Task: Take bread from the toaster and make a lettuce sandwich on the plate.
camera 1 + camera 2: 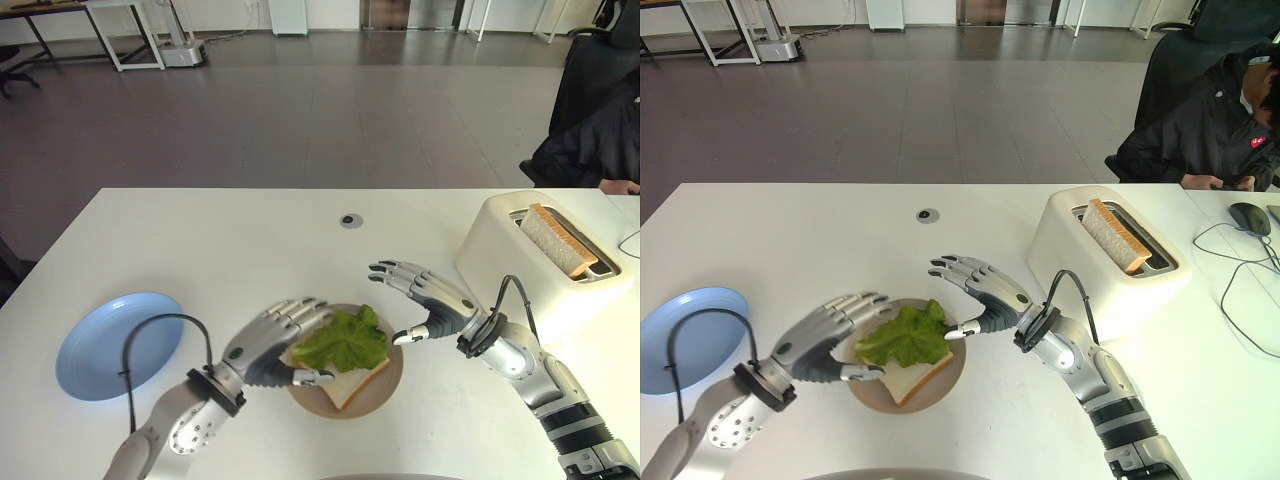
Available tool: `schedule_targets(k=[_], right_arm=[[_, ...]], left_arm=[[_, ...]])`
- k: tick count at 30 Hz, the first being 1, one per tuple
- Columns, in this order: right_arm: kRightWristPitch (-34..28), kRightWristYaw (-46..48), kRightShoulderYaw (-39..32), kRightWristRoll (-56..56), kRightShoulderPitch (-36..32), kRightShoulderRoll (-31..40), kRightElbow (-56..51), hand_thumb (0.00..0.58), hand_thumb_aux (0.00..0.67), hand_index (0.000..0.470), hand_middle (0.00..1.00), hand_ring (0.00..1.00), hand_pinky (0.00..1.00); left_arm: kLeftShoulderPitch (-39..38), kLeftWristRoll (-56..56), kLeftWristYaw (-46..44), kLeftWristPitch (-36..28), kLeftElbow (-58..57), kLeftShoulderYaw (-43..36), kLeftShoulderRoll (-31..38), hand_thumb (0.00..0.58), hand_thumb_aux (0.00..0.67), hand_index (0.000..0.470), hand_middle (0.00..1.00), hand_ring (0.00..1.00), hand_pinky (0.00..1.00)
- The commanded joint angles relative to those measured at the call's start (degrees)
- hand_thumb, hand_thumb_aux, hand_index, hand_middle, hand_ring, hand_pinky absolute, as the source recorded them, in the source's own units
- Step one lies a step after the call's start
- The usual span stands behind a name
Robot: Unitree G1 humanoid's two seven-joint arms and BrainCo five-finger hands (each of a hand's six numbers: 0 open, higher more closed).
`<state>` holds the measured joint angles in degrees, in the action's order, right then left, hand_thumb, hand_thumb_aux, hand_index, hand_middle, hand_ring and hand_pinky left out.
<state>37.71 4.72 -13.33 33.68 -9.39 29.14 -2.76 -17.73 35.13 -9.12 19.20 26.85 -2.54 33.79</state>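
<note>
- Left hand (272, 340) released, spread, at left edge of plate (393, 378).
- Right hand (428, 297) released, splayed, right of lettuce (342, 342).
- White counter (200, 240); grey floor (300, 120) across upper frame.

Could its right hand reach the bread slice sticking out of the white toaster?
Probably yes: the right hand is open, empty, beside the white boxy toaster, and the bread slice stands above its slot.

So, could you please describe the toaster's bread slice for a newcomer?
On the white table, right side, stands a white toaster. The bread slice sticks up from its slot, bare, unlike the lettuce-covered slice flat on the brown plate.
</note>
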Motion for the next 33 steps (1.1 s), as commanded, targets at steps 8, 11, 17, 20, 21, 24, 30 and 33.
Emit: schedule_targets(k=[8,11,17,20,21,24,30,33], right_arm=[[-12.4,3.5,26.9,-1.6,2.8,12.2,19.1,0.000,0.000,0.000,0.00,0.00,0.00],[-16.3,5.0,31.2,0.2,5.1,16.7,13.9,0.000,0.000,0.000,0.00,0.00,0.00],[-21.8,6.6,29.7,1.9,9.4,19.2,4.6,0.000,0.000,0.000,0.00,0.00,0.00],[-23.2,7.2,29.2,0.8,9.3,19.4,4.1,0.156,0.097,0.068,0.00,0.00,0.00],[-23.9,7.1,29.3,0.7,9.1,19.5,4.0,0.310,0.213,0.149,0.00,0.00,0.00],[-25.3,6.9,29.0,0.2,8.6,19.6,4.1,0.454,0.357,0.251,0.00,0.00,0.00],[-27.4,5.7,29.0,0.0,7.8,19.8,5.0,0.230,0.150,0.105,0.00,0.00,0.00],[-28.1,5.6,29.8,-0.6,8.0,20.3,5.2,0.071,0.042,0.029,0.00,0.00,0.00]], left_arm=[[0.6,-15.2,3.2,0.9,-5.0,5.3,-7.6,0.000,0.000,0.000,0.00,0.00,0.00],[0.9,-15.6,4.1,0.7,-5.2,5.8,-9.2,0.000,0.000,0.000,0.00,0.00,0.00],[2.1,-14.4,3.8,0.6,-5.8,4.7,-10.7,0.000,0.000,0.000,0.00,0.00,0.00],[2.0,-14.2,3.8,0.5,-5.4,5.0,-10.9,0.000,0.000,0.000,0.00,0.00,0.00],[2.0,-14.2,3.8,0.6,-5.4,5.0,-11.0,0.000,0.000,0.000,0.00,0.00,0.00],[1.7,-13.7,4.0,0.6,-5.3,5.2,-11.1,0.000,0.000,0.000,0.00,0.00,0.00],[1.4,-13.2,4.0,0.5,-4.8,5.5,-11.3,0.000,0.000,0.000,0.00,0.00,0.00],[1.3,-13.3,3.9,0.4,-4.5,5.6,-11.4,0.000,0.000,0.000,0.00,0.00,0.00]])
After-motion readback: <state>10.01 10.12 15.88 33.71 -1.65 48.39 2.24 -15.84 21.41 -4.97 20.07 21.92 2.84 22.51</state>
